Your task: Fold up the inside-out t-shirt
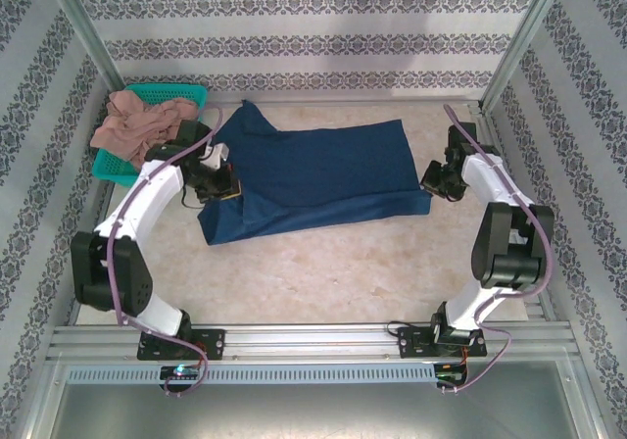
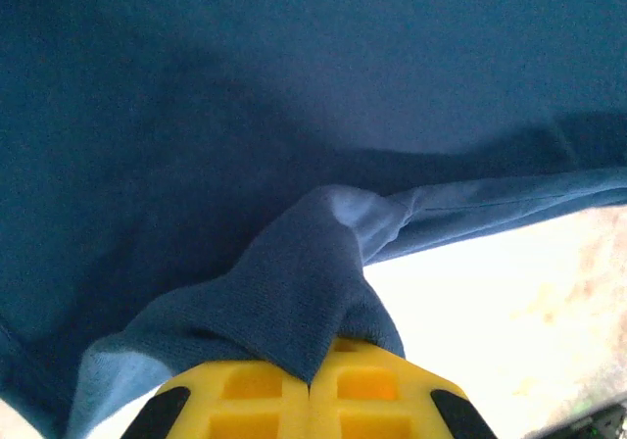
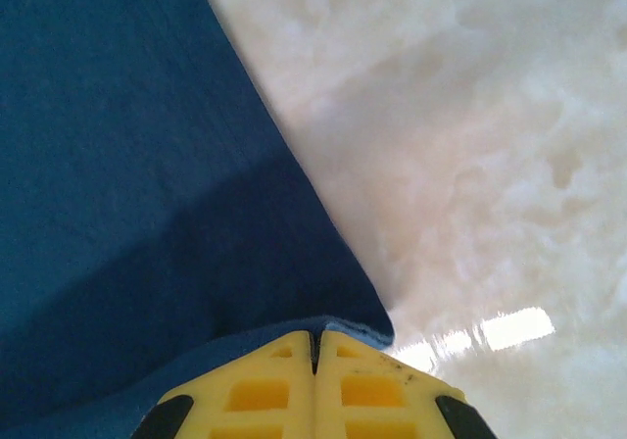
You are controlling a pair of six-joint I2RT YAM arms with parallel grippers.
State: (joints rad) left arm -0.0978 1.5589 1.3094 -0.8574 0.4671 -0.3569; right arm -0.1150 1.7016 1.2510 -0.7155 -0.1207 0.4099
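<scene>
Left fingers [image 2: 245,395], right fingers [image 3: 377,395] pinching t-shirt [image 1: 323,165], tan garment [image 1: 137,125] in basket [image 1: 181,91]

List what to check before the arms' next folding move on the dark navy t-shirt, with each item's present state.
1. Left gripper shut on a bunched fold of the dark navy blue cotton t-shirt: ok.
2. Right gripper shut on the shirt's near right corner: ok.
3. Shirt spread mostly flat between the grips: ok.
4. Pinkish-tan crumpled garment in the teal plastic basket, off the shirt: ok.
5. Bare pale table in front of the shirt: ok.
6. Which face of the shirt is up: cannot tell.
</scene>
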